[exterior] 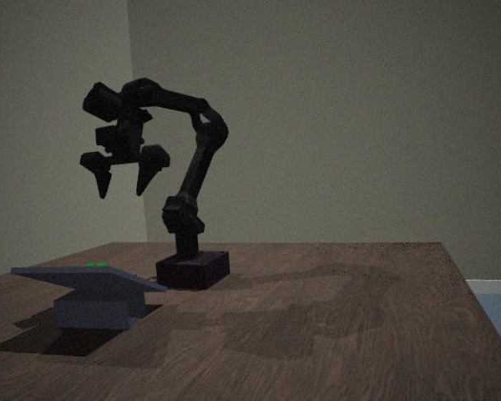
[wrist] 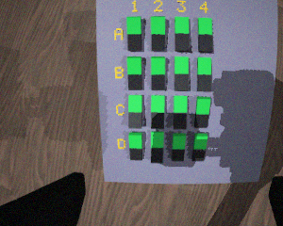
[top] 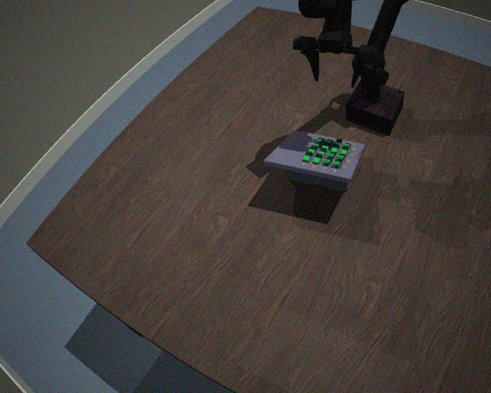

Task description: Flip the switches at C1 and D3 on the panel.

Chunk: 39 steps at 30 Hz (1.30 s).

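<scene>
Hovering high above panel, gripper wide open.

tool: high over panel | air between: open | fingers: spread wide

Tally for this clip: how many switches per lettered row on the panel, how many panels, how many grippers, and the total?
Row A switches: 4
Row B switches: 4
Row C switches: 4
Row D switches: 4
Switch panel: 1
Gripper, open, above the panel: 1
Total: 18
</scene>
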### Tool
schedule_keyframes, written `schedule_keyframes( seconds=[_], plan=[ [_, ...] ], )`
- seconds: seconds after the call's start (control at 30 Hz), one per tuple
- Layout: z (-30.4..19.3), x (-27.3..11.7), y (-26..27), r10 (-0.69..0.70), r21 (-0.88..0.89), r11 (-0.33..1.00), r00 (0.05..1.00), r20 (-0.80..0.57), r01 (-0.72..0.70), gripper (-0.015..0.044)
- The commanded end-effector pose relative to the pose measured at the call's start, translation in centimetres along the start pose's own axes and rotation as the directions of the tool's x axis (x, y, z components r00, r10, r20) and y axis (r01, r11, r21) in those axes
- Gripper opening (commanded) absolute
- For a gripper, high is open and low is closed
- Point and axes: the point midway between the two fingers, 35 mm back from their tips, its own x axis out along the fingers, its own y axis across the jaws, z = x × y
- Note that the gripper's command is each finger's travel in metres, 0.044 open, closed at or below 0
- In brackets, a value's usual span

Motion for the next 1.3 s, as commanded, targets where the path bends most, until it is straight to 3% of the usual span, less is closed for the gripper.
schedule_keyframes(
  seconds=[0.0, 0.3, 0.47, 0.6, 1.27],
  plan=[
    [0.0, 0.2, 0.0, 0.0, 0.0, 1.0, 1.0, 0.0, 0.0, 0.0374],
    [-2.1, 8.9, 3.2, 0.0, -0.016, 1.0, 1.0, 0.022, 0.001, 0.0137],
    [-2.4, 9.7, 3.5, 0.0, -0.017, 1.0, 1.0, 0.026, 0.0, 0.0006],
    [-2.4, 12.8, 3.5, 0.001, -0.017, 1.0, 0.999, 0.05, 0.0, 0.0],
    [-2.4, 14.9, 3.5, 0.001, -0.017, 1.0, 0.999, 0.052, 0.0, 0.0]
  ],
)
